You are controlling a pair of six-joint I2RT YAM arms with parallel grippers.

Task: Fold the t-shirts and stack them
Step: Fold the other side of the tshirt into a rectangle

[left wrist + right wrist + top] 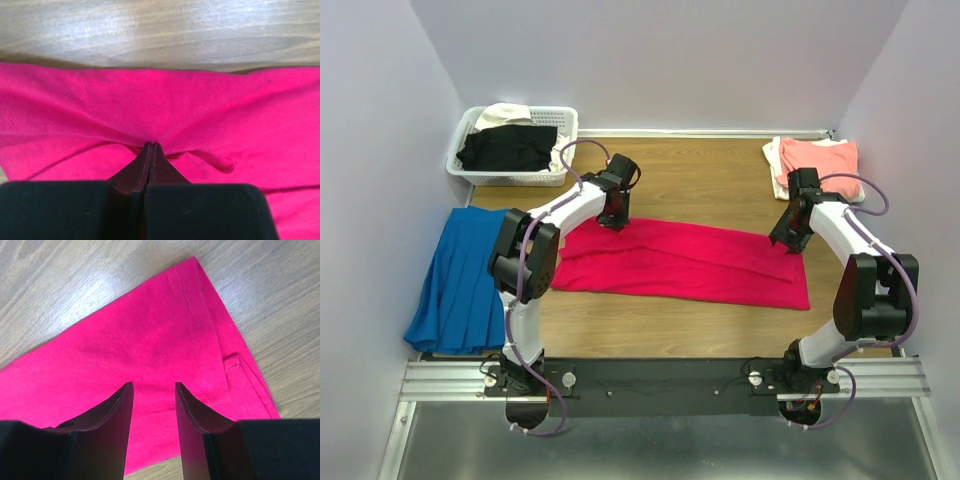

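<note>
Crimson t-shirt (685, 262): lies in the middle of the table (700, 185), folded into a long band that runs left to right. Its right end sits nearer the arm bases than its left.
Crimson t-shirt, right end: hem stitching and a short sleeve edge show in the right wrist view. The corner lies flat on the wood.
Left gripper (615, 218): down on the far edge of the band, near its left end.
Left gripper, jaws: pressed together, pinching a small ridge of the crimson cloth. In the left wrist view the fabric puckers toward the tips.
Right gripper (788, 240): over the right end of the band, just inside the hem.
Right gripper, jaws: spread, with nothing gripped between them. Both fingers stand over the red fabric; whether the tips touch it I cannot tell.
Salmon-pink t-shirt (818, 158): folded, at the far right corner of the table, on top of a cream t-shirt (773, 155).
Basket (510, 177): white plastic lattice, at the far left corner.
Black t-shirt (510, 148): crumpled inside the basket.
White garment (503, 113): in the basket behind the black one, rising over the back rim.
Blue cloth (460, 280): creased, spread along the left side of the table, close to the crimson band.
</note>
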